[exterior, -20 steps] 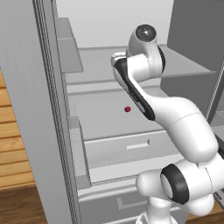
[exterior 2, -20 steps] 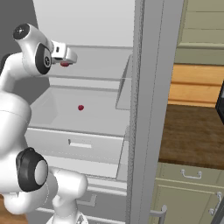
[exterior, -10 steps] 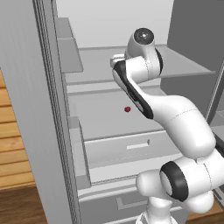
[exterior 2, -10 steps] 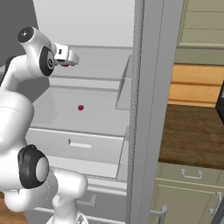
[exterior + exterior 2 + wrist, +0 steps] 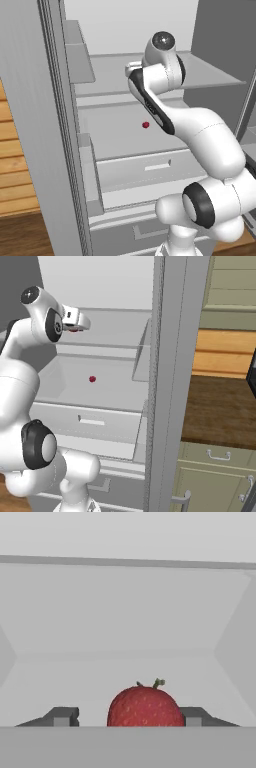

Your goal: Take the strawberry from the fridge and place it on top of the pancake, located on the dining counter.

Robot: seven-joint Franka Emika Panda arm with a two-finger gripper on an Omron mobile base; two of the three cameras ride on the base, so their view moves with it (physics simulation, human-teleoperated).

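Strawberry (image 5: 144,707): red, seeded skin, small green stem on top, sits on white fridge (image 5: 115,125) shelf between fingers (image 5: 62,717). Right tip touches berry, left tip stands apart; cannot tell if gripped. Second small red berry (image 5: 145,125) on lower shelf. Wooden table (image 5: 220,406) right of open fridge door (image 5: 167,376).

The fridge (image 5: 45,125) stands open, its door edge (image 5: 167,381) at 3 o'clock in the right base view. A strawberry (image 5: 145,707) sits on a shelf (image 5: 125,667) between the two fingers (image 5: 62,716), nearer the one at 3 o'clock. Another small berry (image 5: 145,125) lies on the shelf below, above the drawer (image 5: 150,167). The table (image 5: 220,406) lies at 3 o'clock of the door.
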